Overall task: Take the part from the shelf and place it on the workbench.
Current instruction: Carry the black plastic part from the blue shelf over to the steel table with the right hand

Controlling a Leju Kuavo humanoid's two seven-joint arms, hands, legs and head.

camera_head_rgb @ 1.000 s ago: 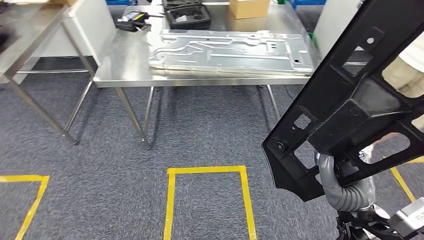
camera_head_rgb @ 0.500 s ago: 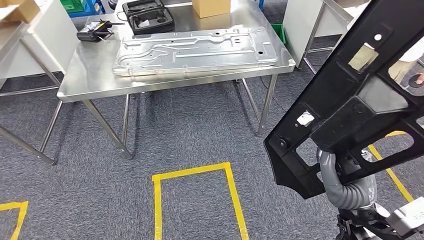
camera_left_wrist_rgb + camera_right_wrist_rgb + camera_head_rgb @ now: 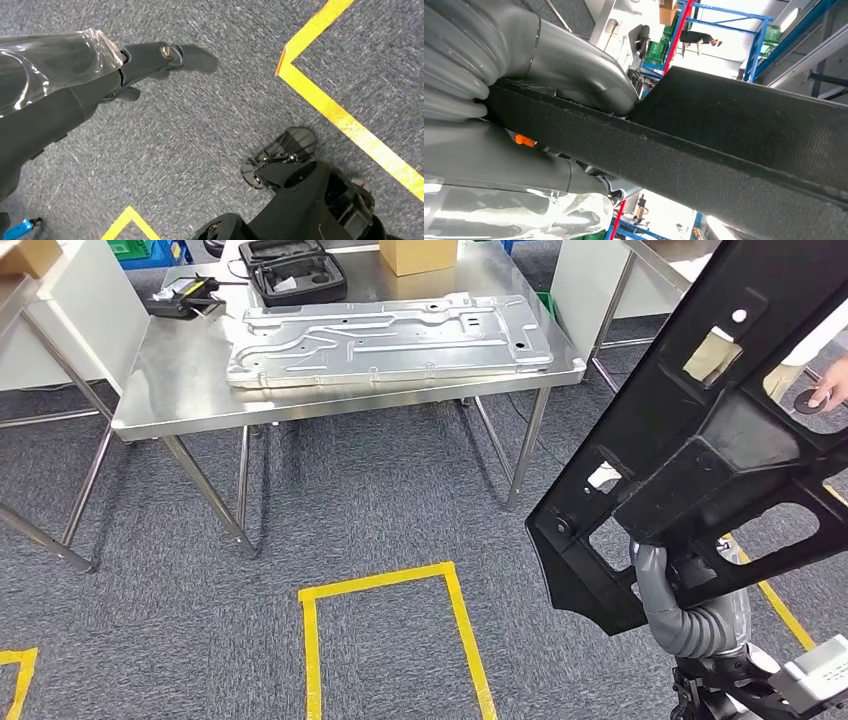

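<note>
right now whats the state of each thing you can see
black part: held up off the floor, tilted
right hand: grips the black part's lower edge
left hand: holds nothing, hangs over the carpet
metal panel: lying flat on the workbench
black case: open

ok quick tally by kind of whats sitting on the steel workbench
stamped metal panel: 1
open black case: 1
cardboard box: 1
black handheld tool: 1
total: 4

The black plastic part is not on the workbench; the right hand holds it.
</note>
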